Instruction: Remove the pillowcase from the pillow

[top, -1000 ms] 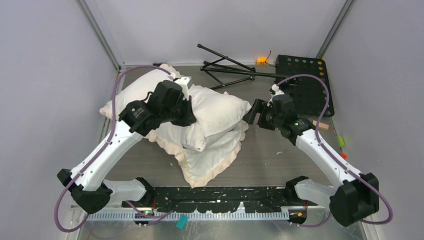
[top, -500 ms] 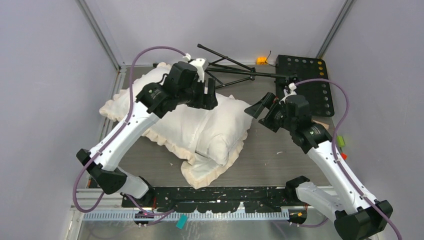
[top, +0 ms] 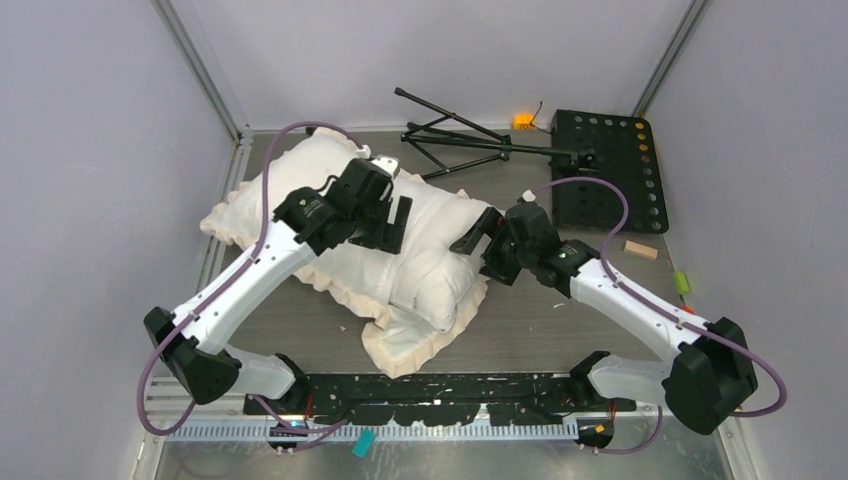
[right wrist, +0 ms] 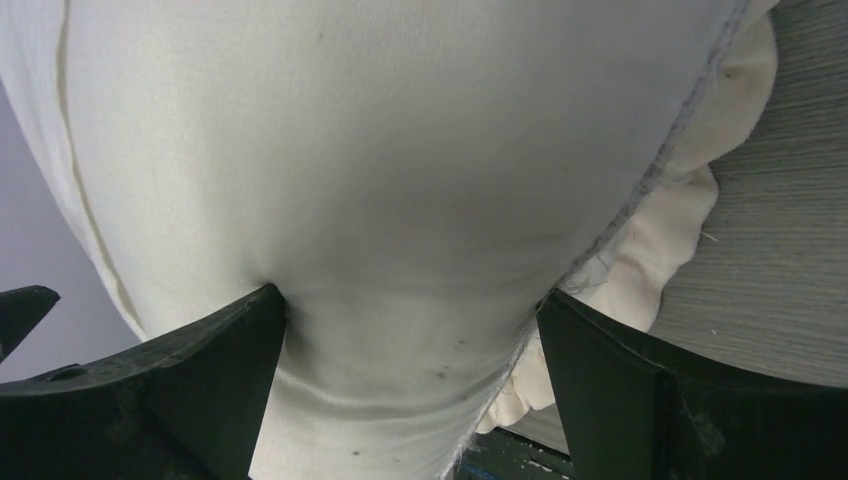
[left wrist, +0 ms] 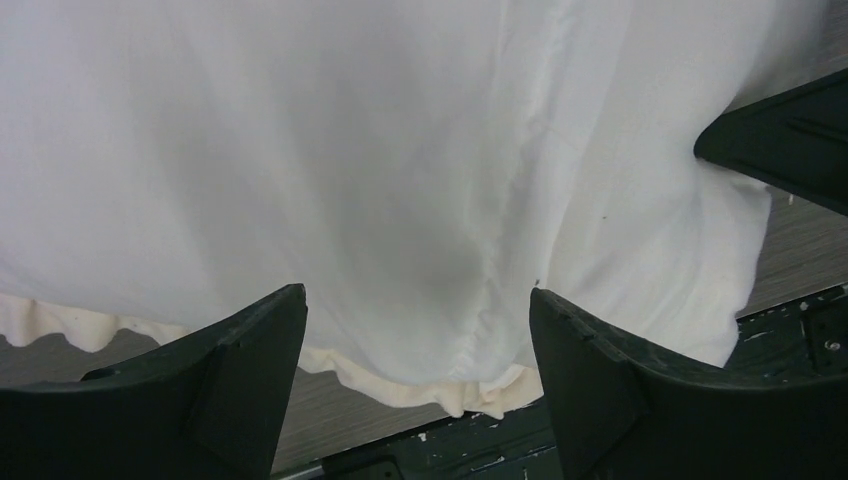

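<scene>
Since half a second ago the left gripper (top: 393,228) has drawn back from the far edge of the pillow (top: 435,255) to hang over its middle. The right gripper (top: 483,252) has swung in to the pillow's right end. A second ago the left fingers were together; now they stand apart.

The pillow lies plump and slantwise across the middle of the table (top: 550,310), resting on the pillowcase (top: 415,345). The pillowcase is spread under it cream side up, its frill showing along the near and left edges. Toward the far left the white bulk carries a frill of its own, so that end of the pillow may be inside the case; the overhead view does not settle it.

From the left wrist, the left fingers (left wrist: 210,385) are spread over smooth white fabric and pinch nothing. From the right wrist, the right fingers (right wrist: 215,370) are spread wide on either side of the pillow's rounded end. Their tips are against the cloth, but they have not closed on it.

Farther out, a folded black tripod (top: 455,140) lies at the back of the table. A black perforated board (top: 610,175) sits in the back right corner, and a small wooden block (top: 642,250) is just in front of it.
</scene>
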You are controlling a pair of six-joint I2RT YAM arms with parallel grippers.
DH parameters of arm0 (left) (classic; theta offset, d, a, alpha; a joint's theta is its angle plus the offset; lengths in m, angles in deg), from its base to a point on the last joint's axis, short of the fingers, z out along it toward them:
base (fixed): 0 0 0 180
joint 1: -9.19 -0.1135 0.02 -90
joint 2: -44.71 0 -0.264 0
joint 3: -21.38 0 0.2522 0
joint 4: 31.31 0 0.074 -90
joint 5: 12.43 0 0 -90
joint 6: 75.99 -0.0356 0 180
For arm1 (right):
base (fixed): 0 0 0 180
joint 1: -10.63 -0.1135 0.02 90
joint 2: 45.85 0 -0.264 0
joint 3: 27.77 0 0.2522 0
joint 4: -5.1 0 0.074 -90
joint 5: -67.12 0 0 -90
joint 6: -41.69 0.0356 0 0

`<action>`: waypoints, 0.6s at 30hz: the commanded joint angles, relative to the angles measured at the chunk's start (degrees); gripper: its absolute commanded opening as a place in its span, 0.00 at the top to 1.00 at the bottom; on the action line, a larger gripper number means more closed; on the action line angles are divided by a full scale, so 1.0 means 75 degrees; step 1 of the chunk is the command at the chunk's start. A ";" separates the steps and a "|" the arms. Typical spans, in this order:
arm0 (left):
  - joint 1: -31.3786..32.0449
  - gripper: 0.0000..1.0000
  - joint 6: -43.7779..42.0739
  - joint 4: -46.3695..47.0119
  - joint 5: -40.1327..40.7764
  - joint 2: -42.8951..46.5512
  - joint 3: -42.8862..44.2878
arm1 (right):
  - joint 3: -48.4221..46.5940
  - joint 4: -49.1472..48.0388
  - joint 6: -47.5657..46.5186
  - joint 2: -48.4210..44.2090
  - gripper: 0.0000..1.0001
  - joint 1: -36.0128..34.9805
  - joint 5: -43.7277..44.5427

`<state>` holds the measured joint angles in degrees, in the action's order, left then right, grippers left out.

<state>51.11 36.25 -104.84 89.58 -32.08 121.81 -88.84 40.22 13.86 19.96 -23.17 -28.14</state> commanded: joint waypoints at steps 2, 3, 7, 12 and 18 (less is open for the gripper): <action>-0.0022 0.17 -0.0129 0.0787 0.0117 -0.0362 -0.0222 | 0.0010 -0.1029 0.0014 0.0653 0.03 -0.0049 -0.0165; -0.0022 0.18 -0.0121 0.0859 0.0219 -0.0410 -0.0313 | 0.0057 -0.1137 -0.0046 0.0696 0.04 -0.0051 -0.0192; -0.0042 0.20 -0.0067 0.1301 0.0429 -0.0568 -0.0785 | 0.0487 -0.1812 -0.0019 0.0699 0.27 -0.0066 -0.0260; -0.0551 0.37 0.0264 0.1509 0.1056 -0.0748 -0.1246 | 0.0138 -0.1096 -0.0594 0.0432 0.72 -0.0029 0.0228; -0.2187 0.64 0.1027 0.2417 0.0707 0.0088 -0.2418 | -0.0577 0.0581 -0.1423 -0.0530 1.00 0.0762 0.1307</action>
<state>43.15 40.07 -91.25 92.55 -36.61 108.54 -88.77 35.72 9.07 22.43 -22.47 -27.85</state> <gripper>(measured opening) 0.420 0.063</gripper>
